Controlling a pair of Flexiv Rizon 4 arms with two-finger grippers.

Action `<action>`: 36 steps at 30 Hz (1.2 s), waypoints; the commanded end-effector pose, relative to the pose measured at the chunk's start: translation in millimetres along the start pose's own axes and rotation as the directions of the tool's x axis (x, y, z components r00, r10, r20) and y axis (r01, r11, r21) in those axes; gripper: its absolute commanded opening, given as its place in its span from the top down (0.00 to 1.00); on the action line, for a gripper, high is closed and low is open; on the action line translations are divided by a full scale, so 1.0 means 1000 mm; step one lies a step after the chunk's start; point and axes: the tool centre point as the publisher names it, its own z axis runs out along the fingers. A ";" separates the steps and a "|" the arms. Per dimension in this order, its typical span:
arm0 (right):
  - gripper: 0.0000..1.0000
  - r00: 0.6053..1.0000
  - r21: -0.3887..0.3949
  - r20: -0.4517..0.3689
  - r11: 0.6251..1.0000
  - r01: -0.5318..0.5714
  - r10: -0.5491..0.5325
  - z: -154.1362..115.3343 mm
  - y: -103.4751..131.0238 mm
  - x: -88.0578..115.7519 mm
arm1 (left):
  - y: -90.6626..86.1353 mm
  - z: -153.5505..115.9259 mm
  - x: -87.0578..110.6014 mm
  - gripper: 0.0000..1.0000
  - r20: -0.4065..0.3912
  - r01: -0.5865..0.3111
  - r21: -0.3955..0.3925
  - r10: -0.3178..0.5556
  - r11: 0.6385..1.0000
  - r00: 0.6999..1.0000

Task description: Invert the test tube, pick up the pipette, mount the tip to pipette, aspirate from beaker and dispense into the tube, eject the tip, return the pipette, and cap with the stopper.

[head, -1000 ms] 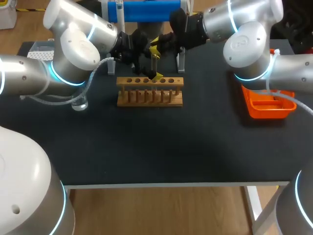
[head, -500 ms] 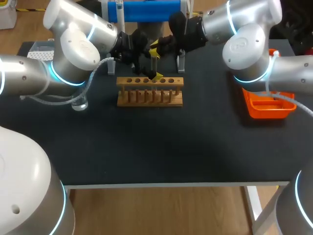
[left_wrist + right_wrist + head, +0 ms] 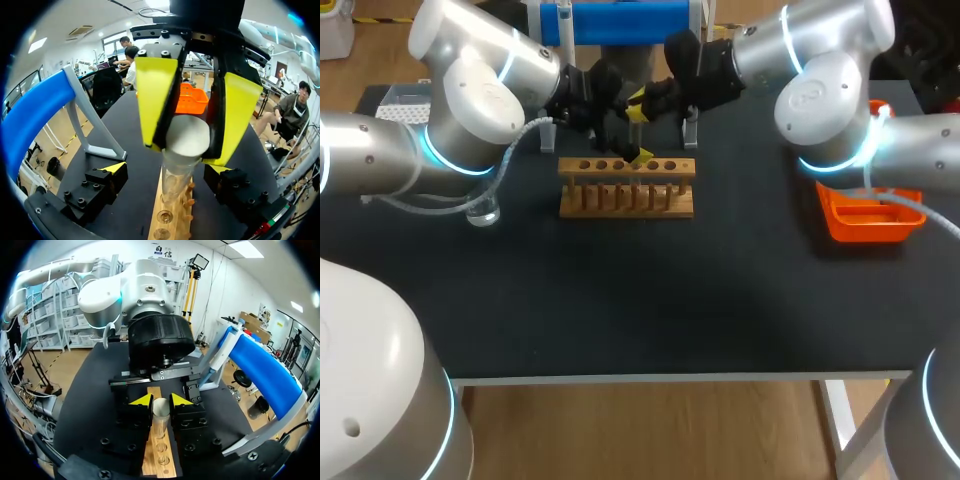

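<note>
The black table (image 3: 650,300) carried a wooden rack (image 3: 626,200) at its far middle. A clear beaker (image 3: 483,211) stood just left of the rack, and a pale tip box (image 3: 405,102) sat at the far left edge. An orange tray (image 3: 865,218) lay at the right. Behind the rack stood a grey stand (image 3: 691,130) with a blue top.

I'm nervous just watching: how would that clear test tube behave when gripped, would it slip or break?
The test tube looks like clear, thin glass, so it is probably light but fragile under a hard squeeze. Its smooth round wall may slip in the right gripper, which pinches it near one end. Laid on the table, it would likely roll.
</note>
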 end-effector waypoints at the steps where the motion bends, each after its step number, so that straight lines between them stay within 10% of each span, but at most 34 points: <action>1: 0.72 1.000 0.020 -0.010 1.000 -0.004 0.005 0.007 -0.011 0.001 | 0.000 -0.001 -0.002 0.00 -0.006 0.001 -0.004 -0.001 1.000 1.000; 3: 0.11 1.000 0.010 -0.006 1.000 -0.011 0.011 0.007 -0.014 0.001 | 0.000 -0.001 -0.002 0.00 -0.006 0.001 -0.004 -0.001 1.000 1.000; 4: 0.00 1.000 -0.005 -0.004 1.000 -0.017 0.017 0.005 -0.014 0.001 | 0.000 -0.001 -0.002 0.00 -0.006 0.001 -0.004 -0.001 1.000 1.000; 27: 0.00 0.998 -0.535 -0.049 0.843 -0.052 0.030 -0.032 0.000 -0.008 | 0.000 -0.001 -0.002 0.00 -0.006 0.001 -0.004 -0.001 1.000 1.000; 35: 1.00 0.996 -0.619 -0.089 0.784 -0.050 -0.007 -0.038 0.012 -0.007 | 0.000 -0.001 -0.002 0.00 -0.006 0.001 -0.004 -0.001 1.000 1.000; 36: 1.00 0.996 -0.618 -0.087 0.784 -0.048 -0.007 -0.038 0.013 -0.007 | 0.000 -0.001 -0.002 0.00 -0.006 0.001 -0.004 -0.001 1.000 1.000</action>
